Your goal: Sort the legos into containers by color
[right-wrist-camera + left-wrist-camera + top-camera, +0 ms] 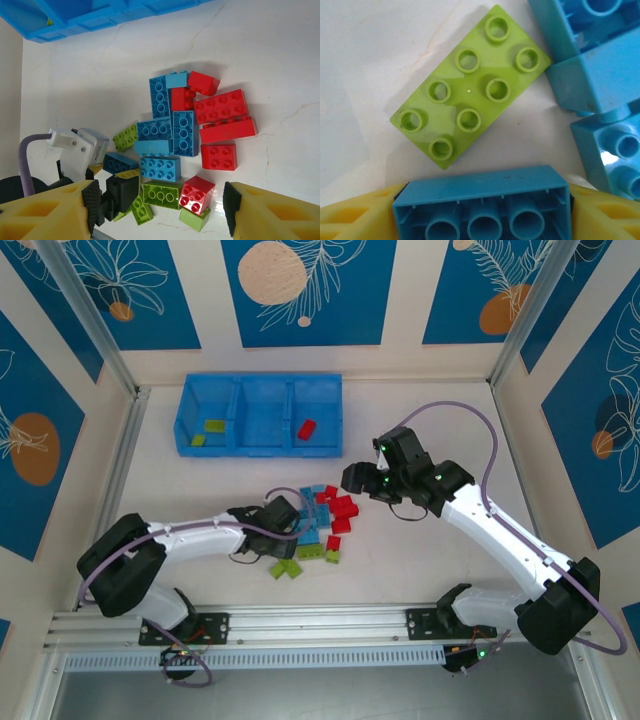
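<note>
The legos lie in a loose pile [322, 525] of red, light blue and lime green bricks at the table's middle. My left gripper [288, 523] is low at the pile's left edge. Its yellow fingers [350, 215] are closing on an upturned light blue lego [480, 187], next to a flat lime green lego [470, 90]. My right gripper [358, 480] hovers above the pile's right side, open [160, 210], with nothing held. The containers [262, 451] stand at the back left. The left compartment holds lime green pieces [210, 430], and the right one holds a red brick [306, 429].
Red bricks [222, 117] cluster on the pile's right side and blue ones [170, 125] in its middle. A metal rail [300, 625] runs along the near edge. Patterned walls close in the table at the back and sides. A purple cable [470, 415] loops over the right arm.
</note>
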Robot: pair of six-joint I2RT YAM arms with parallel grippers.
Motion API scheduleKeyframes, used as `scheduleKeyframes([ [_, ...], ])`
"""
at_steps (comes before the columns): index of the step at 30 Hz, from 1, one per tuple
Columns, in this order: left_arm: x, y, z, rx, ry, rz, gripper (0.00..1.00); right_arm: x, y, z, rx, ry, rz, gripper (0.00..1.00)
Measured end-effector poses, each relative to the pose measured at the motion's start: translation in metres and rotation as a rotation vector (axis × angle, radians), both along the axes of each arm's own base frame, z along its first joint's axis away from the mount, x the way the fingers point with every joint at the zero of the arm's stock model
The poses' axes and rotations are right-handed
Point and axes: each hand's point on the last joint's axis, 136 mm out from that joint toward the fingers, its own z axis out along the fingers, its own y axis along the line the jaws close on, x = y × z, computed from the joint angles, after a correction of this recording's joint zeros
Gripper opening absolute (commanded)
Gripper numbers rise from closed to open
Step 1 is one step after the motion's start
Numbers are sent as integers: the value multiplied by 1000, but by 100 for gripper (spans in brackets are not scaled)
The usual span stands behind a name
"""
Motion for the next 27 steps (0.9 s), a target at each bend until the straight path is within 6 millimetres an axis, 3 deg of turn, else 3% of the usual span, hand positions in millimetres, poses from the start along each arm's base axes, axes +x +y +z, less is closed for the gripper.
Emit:
scheduleKeyframes([
  [4, 0, 1, 11, -15, -18, -2, 66, -2, 1, 0, -2, 2, 5, 68],
  [8, 16, 4, 66, -97, -138, 18, 64, -2, 1, 1, -2, 2, 7, 68],
  [10, 40, 7, 101, -148, -216, 56, 64, -3, 2, 2, -1, -1, 9, 68],
  [12, 78, 16, 135, -175, -301, 120, 64, -4, 2, 3, -1, -3, 11, 68],
  [15, 138, 32, 162, -161, -372, 207, 64, -5, 3, 5, 5, -8, 13, 68],
  [18, 205, 42, 168, -137, -398, 267, 64, -7, 3, 9, 13, -15, 13, 68],
  [22, 281, 46, 155, -131, -391, 307, 64, -11, 2, 18, 32, -38, 15, 68],
  [24, 309, 46, 145, -132, -378, 315, 67, -12, 1, 23, 42, -53, 14, 68],
  [27, 332, 44, 134, -132, -347, 312, 84, -15, -2, 31, 57, -73, 10, 69],
])
